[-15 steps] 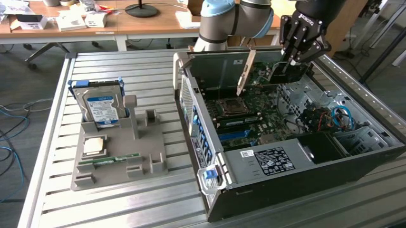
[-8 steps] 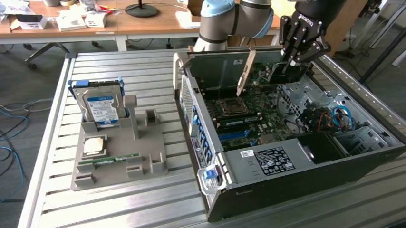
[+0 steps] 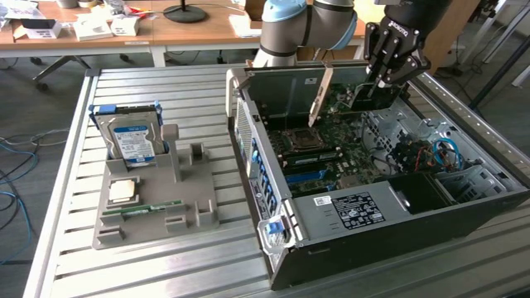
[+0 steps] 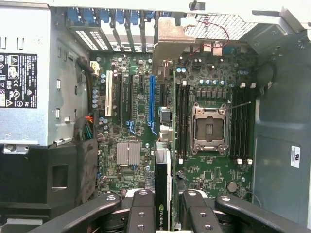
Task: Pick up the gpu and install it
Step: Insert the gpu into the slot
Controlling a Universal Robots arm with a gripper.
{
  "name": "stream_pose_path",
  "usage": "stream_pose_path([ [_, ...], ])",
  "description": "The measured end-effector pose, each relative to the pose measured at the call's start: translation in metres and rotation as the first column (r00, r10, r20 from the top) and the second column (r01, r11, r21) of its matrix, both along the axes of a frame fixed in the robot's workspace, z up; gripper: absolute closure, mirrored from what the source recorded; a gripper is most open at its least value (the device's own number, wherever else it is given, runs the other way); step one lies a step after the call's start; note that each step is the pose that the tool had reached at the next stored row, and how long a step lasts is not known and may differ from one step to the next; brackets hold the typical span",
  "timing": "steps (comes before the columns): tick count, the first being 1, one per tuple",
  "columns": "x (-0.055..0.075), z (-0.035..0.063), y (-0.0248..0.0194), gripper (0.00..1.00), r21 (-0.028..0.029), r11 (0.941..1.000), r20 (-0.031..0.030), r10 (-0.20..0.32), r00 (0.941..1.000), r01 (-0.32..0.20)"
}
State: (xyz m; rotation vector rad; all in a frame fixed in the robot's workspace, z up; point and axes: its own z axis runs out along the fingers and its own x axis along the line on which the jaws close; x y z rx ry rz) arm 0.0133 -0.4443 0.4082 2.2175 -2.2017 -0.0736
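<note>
— Where is there room inside the computer case?
— Over the green board in the middle. It is open from above.
— What gets in the way?
— The big power box on one side. A metal cage and loose wires in the corner. The gpu, held in the fingers, hangs over the board too.

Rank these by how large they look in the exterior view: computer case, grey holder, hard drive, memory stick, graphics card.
1. Computer case
2. Grey holder
3. Hard drive and graphics card look alike; the card is partly hidden by the fingers
4. Memory stick
</note>
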Motion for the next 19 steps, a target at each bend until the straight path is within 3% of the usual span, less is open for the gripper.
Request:
stream_pose_path([
  [19,0.0000,-0.0035,0.0000,0.73,0.0002,1.0000,0.0001,0.000,1.0000,0.000],
])
